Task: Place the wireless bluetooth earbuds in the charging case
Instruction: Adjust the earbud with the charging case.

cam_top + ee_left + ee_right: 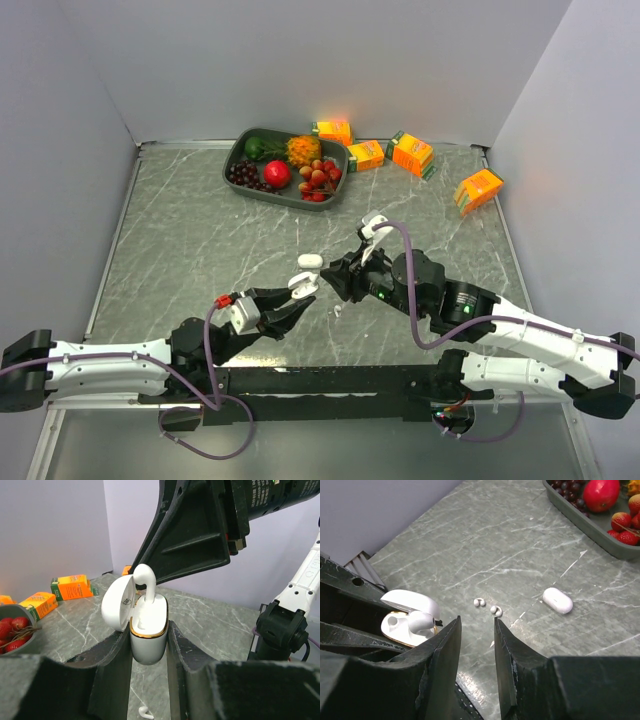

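My left gripper (pixel 149 630) is shut on a white charging case (pixel 148 640) with a gold rim, held upright above the table, its lid (pixel 117 602) swung open. One stemmed earbud (pixel 144 582) stands in the case, head sticking up. My right gripper (pixel 476 625) hovers right beside it, only partly open, with nothing between its fingers. A second stemmed earbud (pixel 145 711) lies on the table under the case. Two bean-like earbuds (pixel 479 602) (pixel 496 611) lie further out. The top view shows the case (pixel 303 283) between both grippers.
A closed white oval case (pixel 557 600) lies on the marble beyond the bean-like earbuds. A dark tray (pixel 232 160) of fruit sits at the back. Several orange juice cartons (pixel 412 153) lie scattered to its right.
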